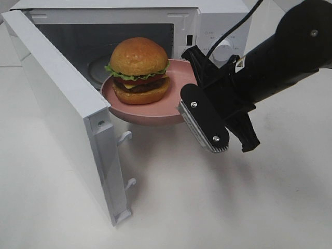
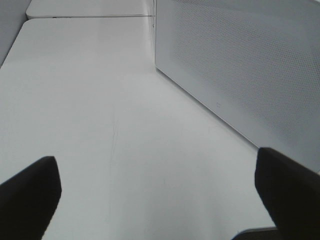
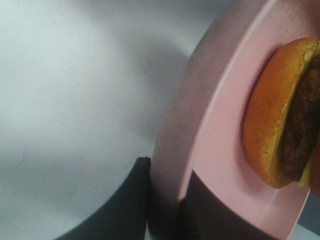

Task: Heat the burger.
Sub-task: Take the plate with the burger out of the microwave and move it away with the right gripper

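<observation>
Beside the microwave [image 1: 207, 21], on its outer left side, the left gripper [image 2: 157, 195] hangs released over the white table [image 2: 100, 100], jaws spread wide. Before the microwave's open door [image 1: 62, 109], the burger [image 1: 138, 70] sits on a pink plate [image 1: 171, 111] held in the air. Right of it, the right gripper [image 3: 167, 200] is clenched on the plate's rim.

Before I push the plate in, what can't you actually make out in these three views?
- Microwave cavity floor: exterior high view, hidden behind the burger and pink plate.
- Control panel markings: too small.
- Right gripper on the plate rim: far finger hidden by the plate in the exterior view; the wrist view is blurred and cropped.
- Left gripper: wrist view shows only the fingertips, the table and the microwave's side.
</observation>
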You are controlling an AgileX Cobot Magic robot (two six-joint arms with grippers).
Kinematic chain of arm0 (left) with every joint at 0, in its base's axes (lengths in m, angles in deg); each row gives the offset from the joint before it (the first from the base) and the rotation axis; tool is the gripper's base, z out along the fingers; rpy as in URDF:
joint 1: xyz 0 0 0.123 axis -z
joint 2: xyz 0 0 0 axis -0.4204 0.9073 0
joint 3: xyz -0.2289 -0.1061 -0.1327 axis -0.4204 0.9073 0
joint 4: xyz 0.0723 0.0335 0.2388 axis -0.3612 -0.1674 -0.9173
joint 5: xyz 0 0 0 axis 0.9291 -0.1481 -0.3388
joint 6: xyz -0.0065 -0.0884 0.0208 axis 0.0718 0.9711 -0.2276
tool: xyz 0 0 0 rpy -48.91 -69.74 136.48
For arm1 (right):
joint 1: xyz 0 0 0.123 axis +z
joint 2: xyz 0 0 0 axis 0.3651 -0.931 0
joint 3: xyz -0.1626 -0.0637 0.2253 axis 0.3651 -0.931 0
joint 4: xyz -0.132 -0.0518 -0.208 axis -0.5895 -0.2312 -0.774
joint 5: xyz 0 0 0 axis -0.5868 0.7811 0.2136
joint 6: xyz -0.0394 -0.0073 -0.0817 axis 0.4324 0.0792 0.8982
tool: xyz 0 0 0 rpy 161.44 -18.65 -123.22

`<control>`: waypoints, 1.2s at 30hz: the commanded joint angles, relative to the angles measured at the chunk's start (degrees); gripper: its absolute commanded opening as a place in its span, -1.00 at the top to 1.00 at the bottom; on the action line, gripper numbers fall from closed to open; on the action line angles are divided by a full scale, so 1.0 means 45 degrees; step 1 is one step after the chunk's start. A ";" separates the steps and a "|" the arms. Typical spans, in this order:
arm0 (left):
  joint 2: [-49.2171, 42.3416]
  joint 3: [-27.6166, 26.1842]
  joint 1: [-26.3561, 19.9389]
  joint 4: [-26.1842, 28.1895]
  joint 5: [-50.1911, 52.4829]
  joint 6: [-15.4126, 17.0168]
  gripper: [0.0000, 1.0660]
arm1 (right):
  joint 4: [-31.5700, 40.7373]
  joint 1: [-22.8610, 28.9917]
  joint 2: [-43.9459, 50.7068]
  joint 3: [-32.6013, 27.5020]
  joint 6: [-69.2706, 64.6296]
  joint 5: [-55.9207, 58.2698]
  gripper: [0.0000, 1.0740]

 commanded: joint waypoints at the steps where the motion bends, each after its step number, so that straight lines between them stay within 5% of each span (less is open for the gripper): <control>1: -0.0064 0.0000 -0.0025 0.0089 0.0166 0.0064 -0.83 | 0.0229 0.0000 0.0547 -0.0242 0.0102 -0.0853 1.00; 25: -0.0064 0.0000 -0.0025 0.0089 0.0166 0.0064 -0.83 | 0.0064 0.0000 0.3922 -0.3272 -0.0675 -0.1362 0.98; 36: -0.0064 0.0000 -0.0025 0.0089 0.0166 0.0064 -0.83 | -0.2355 0.0000 0.6086 -0.4329 -0.3387 -0.0713 0.97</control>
